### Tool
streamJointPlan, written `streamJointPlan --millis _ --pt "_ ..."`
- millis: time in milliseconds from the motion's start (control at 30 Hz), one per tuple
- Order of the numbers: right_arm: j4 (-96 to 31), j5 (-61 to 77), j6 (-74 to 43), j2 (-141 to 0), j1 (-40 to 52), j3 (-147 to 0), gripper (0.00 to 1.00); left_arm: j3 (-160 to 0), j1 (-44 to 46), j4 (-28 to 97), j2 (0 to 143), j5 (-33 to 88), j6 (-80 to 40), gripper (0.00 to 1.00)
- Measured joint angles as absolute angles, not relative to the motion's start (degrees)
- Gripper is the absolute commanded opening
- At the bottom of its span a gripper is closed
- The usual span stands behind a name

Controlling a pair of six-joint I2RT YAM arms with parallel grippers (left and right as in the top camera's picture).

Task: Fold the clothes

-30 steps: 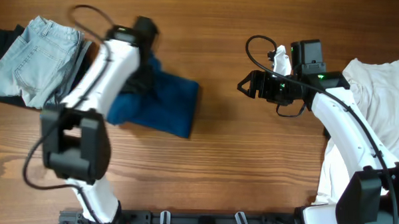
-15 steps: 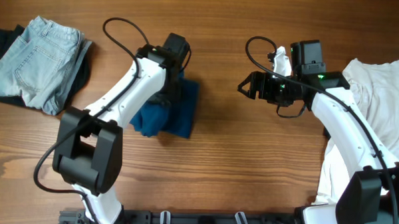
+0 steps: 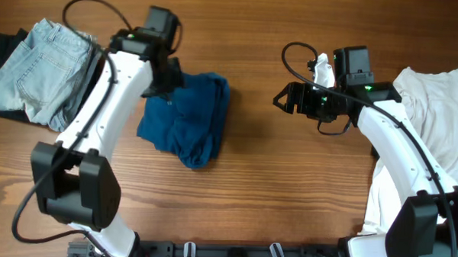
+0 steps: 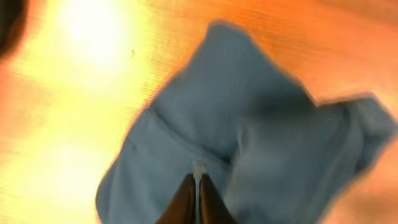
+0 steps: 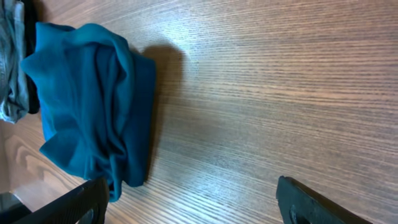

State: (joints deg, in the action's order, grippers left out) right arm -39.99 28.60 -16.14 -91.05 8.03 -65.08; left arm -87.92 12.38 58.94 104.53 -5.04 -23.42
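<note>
The left arm reaches far out, its pincer (image 4: 199, 183) shut and empty above the far left part of the blue cloth (image 3: 190, 116). The cloth lies crumpled on the counter (image 3: 273, 176), long axis running far to near, with jeans (image 3: 44, 69) near its left. Bare wood separates it from the right pincer (image 5: 193, 208), which is spread wide and empty.

I count one blue garment (image 3: 187, 119), one pair of pale jeans (image 3: 44, 69), one dark garment (image 3: 4, 48) under the jeans, and one white heap (image 3: 435, 128) whose pieces I cannot tell apart. One wooden table (image 3: 273, 191) bears them. I have two grippers: my left gripper (image 4: 199, 182) and my right gripper (image 3: 282, 100).
</note>
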Motion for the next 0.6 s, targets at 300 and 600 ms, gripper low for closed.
streamJointPlan --millis 300,600 --pt "-40.1 28.4 -16.1 -91.0 8.0 -65.1 0.87 -76.8 19.8 49.1 110.7 21.9 -17.4 0.05" --pt "-36.5 33.1 -11.3 -91.0 8.4 -65.1 0.81 -76.9 27.1 56.5 106.2 17.5 -17.4 0.36"
